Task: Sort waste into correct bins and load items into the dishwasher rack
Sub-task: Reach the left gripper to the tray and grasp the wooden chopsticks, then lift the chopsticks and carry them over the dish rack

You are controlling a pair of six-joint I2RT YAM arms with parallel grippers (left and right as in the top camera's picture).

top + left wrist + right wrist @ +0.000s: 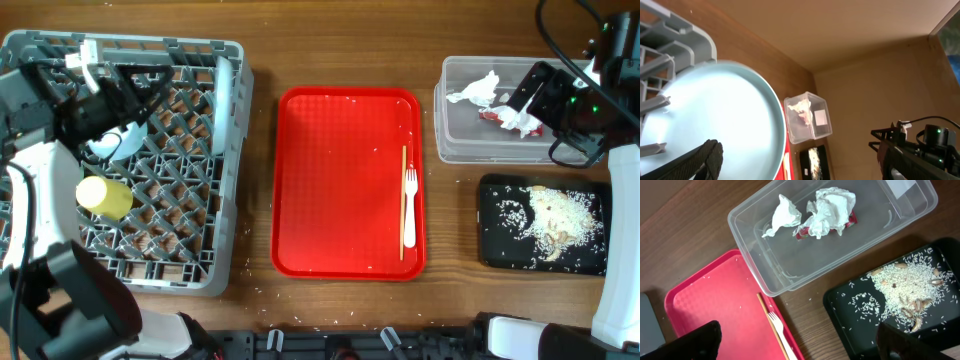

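The grey dishwasher rack (180, 230) fills the left of the table. A pale blue plate (224, 100) stands on edge in it, and it fills the lower left of the left wrist view (725, 115). A yellow cup (104, 197) lies in the rack, with a pale bowl (112, 144) partly under the arm. My left gripper (150, 85) (805, 165) is open beside the plate, holding nothing. A white fork (410, 205) (782, 332) and chopsticks (403, 190) lie on the red tray (330, 180). My right gripper (525, 100) (800, 340) hangs open over the clear tub (455, 140) (750, 235).
The clear tub holds crumpled tissues (827, 210) and a red wrapper (802, 232). The black tray (495, 250) (850, 315) at the right front carries rice scraps (900, 280). Crumbs dot the red tray and the wood around the rack.
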